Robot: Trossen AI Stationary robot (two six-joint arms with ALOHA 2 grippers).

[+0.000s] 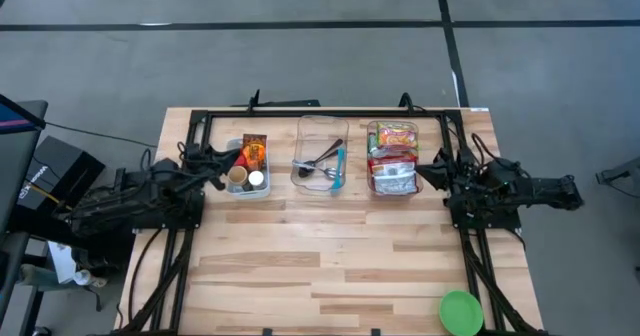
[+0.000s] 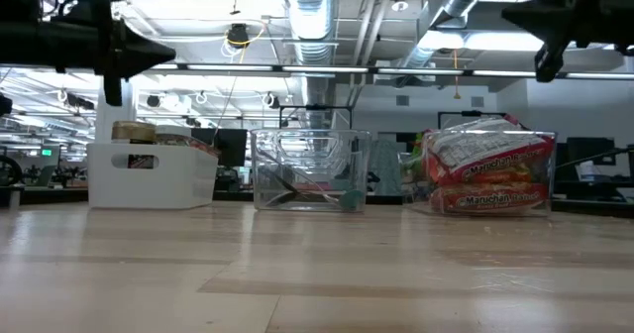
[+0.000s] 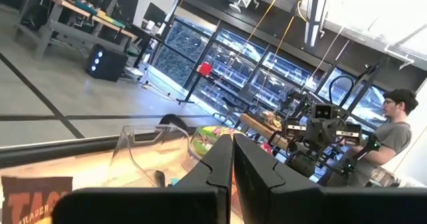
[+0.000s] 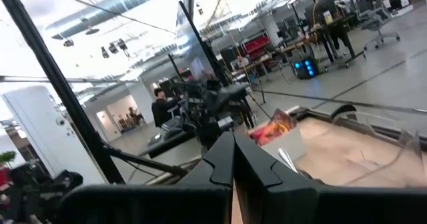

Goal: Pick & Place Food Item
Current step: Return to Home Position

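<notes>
Three bins stand in a row at the table's far side: a white bin [image 1: 247, 168] of snack items, a clear bin [image 1: 322, 156] with utensils, and a clear bin [image 1: 392, 158] of noodle packets [image 2: 485, 171]. My left gripper [image 3: 233, 161] is shut and empty. It hovers level at the table's left, just left of the white bin [image 2: 152, 174]. My right gripper [image 4: 233, 159] is shut and empty. It hovers at the table's right, beside the noodle bin. Both are well above the tabletop.
A green round dish [image 1: 461, 312] sits at the near right corner. A black frame [image 1: 320, 111] runs along the table's far edge behind the bins. Bare wood [image 1: 320, 256] fills the middle and near part. People show in the room beyond the table.
</notes>
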